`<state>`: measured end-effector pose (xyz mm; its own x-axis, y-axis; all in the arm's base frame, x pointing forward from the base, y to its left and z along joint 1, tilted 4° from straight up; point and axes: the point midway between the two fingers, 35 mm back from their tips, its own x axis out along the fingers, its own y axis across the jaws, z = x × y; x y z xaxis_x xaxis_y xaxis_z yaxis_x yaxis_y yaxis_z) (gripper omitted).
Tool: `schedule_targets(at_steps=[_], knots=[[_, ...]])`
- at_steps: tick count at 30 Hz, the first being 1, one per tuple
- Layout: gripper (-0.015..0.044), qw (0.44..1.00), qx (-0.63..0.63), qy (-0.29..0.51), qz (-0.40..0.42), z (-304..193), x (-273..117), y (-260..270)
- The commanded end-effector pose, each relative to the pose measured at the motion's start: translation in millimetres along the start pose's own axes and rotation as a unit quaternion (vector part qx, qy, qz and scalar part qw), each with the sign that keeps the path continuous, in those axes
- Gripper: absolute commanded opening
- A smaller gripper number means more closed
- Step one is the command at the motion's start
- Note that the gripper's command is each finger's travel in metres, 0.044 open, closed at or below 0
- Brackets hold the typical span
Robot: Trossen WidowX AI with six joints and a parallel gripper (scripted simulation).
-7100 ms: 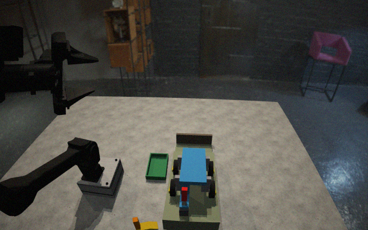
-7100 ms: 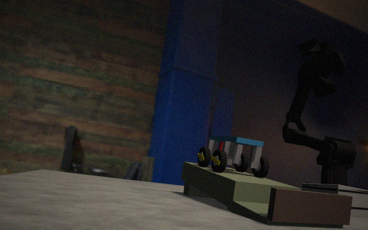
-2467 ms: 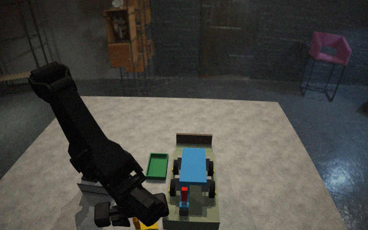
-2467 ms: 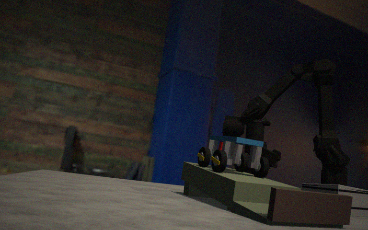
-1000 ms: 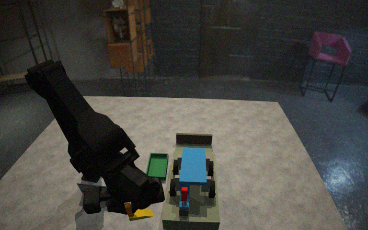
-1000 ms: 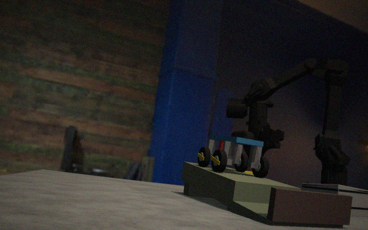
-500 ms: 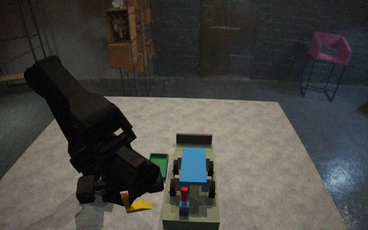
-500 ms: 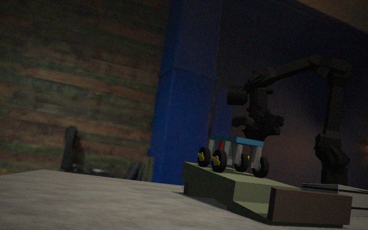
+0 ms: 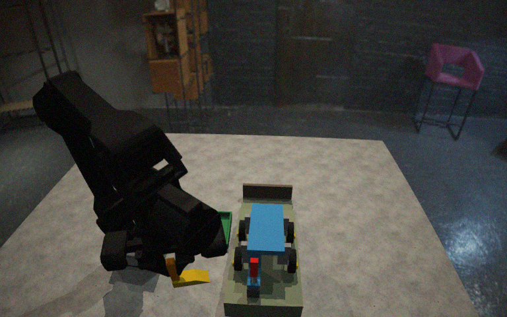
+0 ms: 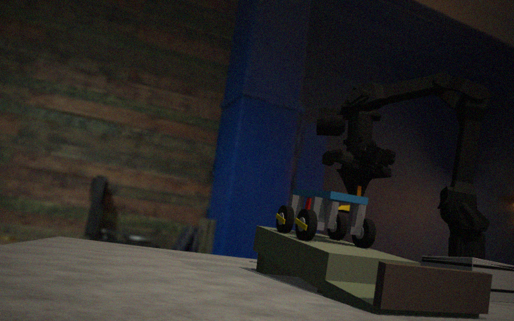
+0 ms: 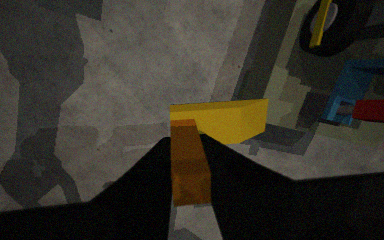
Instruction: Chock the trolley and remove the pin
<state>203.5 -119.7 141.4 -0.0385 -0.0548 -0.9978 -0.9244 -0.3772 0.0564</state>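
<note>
My gripper (image 9: 172, 264) (image 10: 356, 188) (image 11: 184, 143) is shut on the orange handle of the yellow chock (image 9: 196, 275) (image 10: 344, 207) (image 11: 235, 122). The chock hangs in the air to the left of the ramp's uphill end in the top view; its black base is not visible. The blue-topped trolley (image 9: 266, 228) (image 10: 349, 197) stands on the olive ramp (image 9: 278, 297) (image 10: 290, 251). The red-headed stop pin (image 9: 253, 266) (image 10: 308, 203) (image 11: 369, 110) stands in its blue holder (image 9: 252, 282) (image 11: 340, 111) at the trolley's uphill end. The green tray (image 9: 228, 218) is mostly hidden behind my arm.
A brown end board (image 9: 267, 191) (image 10: 436, 289) closes the ramp's downhill end. The ramp's raised side lies right of the chock in the wrist view, with a trolley wheel (image 11: 306, 37) beyond it. A pink chair (image 9: 454, 80) and a wooden shelf (image 9: 164, 76) stand in the background.
</note>
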Motion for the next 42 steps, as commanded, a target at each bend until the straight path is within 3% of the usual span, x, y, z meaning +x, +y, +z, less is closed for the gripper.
schedule_targets(at_steps=[1,13,27,42], knots=[[0.0,0.999,0.044,0.0,-0.002,-0.2,-1.8,-1.0],[0.0,0.969,0.246,0.0,-0.002,-0.2,-1.8,-1.1],[0.0,0.892,0.451,0.0,-0.001,-0.3,-1.9,-1.1],[0.0,0.749,0.662,-0.001,-0.001,-0.3,-1.9,-1.1]])
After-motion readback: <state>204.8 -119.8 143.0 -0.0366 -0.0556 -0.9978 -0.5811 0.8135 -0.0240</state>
